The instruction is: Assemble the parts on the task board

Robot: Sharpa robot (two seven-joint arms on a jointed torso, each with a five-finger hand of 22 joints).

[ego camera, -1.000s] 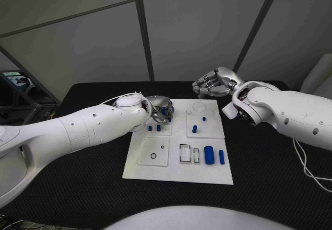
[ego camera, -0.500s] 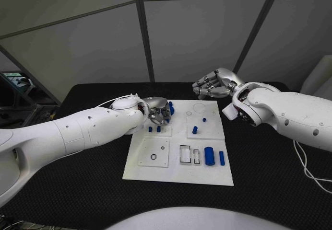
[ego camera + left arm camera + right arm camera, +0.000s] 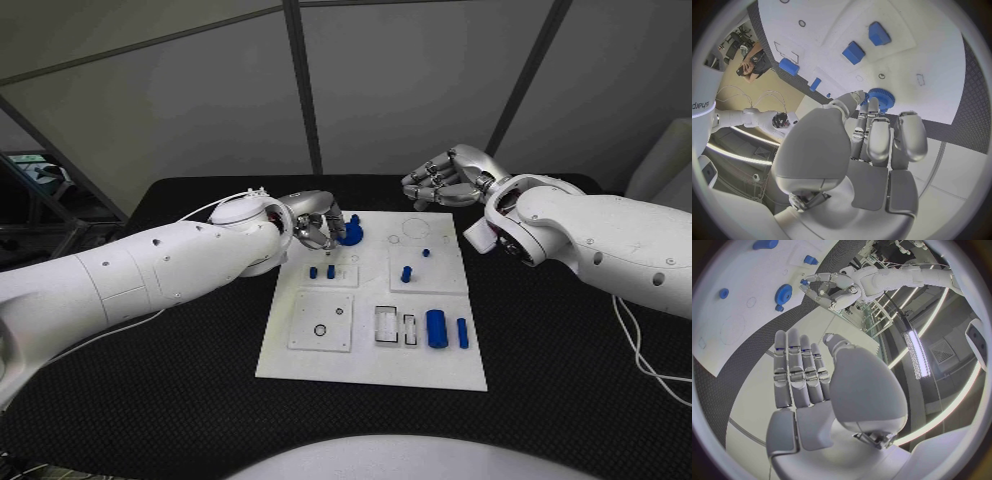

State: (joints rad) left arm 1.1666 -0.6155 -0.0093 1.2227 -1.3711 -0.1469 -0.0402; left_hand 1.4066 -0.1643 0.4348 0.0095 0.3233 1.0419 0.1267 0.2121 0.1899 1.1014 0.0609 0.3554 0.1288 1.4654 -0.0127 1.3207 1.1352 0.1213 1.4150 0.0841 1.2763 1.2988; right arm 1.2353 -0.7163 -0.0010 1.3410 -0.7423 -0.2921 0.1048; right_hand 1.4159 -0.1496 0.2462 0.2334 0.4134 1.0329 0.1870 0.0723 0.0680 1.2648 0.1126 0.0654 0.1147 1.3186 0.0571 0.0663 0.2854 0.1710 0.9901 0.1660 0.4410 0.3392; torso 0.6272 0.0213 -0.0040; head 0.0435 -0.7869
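Observation:
The white task board lies in the middle of the black table. My left hand is at its far left corner, fingertips holding a small blue part beside a blue gear that stands on the board. The left wrist view has the gear just past the thumb and fingertips. Two short blue pegs stand near that hand. Another peg stands mid-board, and two blue cylinders lie at the near right. My right hand hovers behind the far right corner, holding nothing, fingers side by side.
Black table surrounds the board on all sides. Grey wall panels stand right behind the table's far edge. A white object stands at the far right. Recessed slots and a ring outline mark the board's near half.
My left hand has drawn back toward the board's far left corner, and the blue gear now shows beside its fingertips. The right hand has barely moved.

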